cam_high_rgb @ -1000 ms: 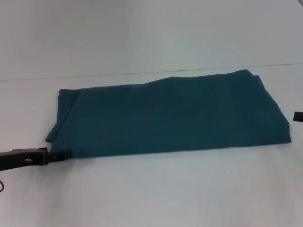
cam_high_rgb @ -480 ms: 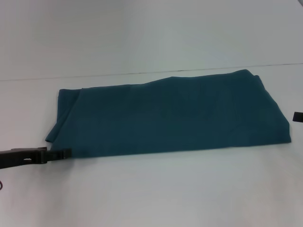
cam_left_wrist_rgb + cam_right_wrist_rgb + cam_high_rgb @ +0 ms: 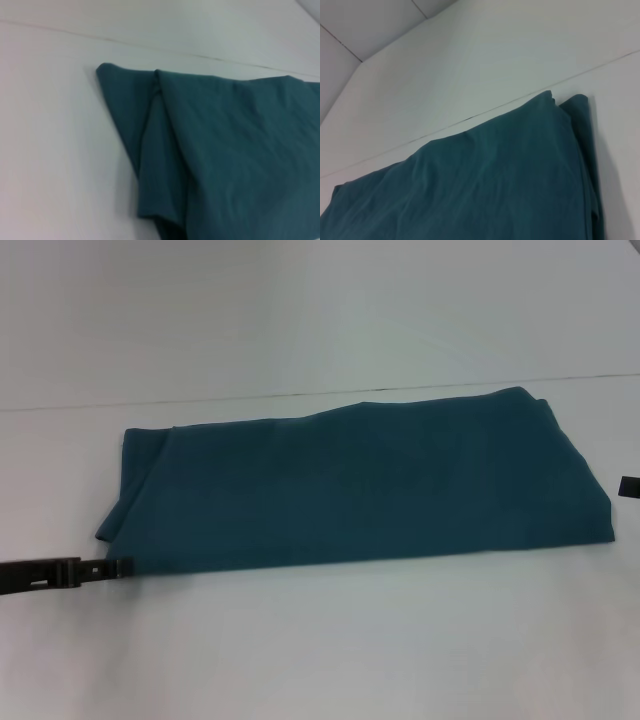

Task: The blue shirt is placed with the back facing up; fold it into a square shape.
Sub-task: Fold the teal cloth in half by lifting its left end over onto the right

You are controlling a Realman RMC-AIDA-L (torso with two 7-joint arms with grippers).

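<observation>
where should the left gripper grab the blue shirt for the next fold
Probably the near-left corner of the blue shirt, coming in low from the robot's left. The shirt lies as a long flat band, and the left gripper sits right beside that corner, where layered edges overlap.

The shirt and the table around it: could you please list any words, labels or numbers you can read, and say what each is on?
None: no view shows readable text.
Shirt: plain teal cloth, no lettering or label showing.
Table: bare white.
Left gripper: no markings legible.
</observation>
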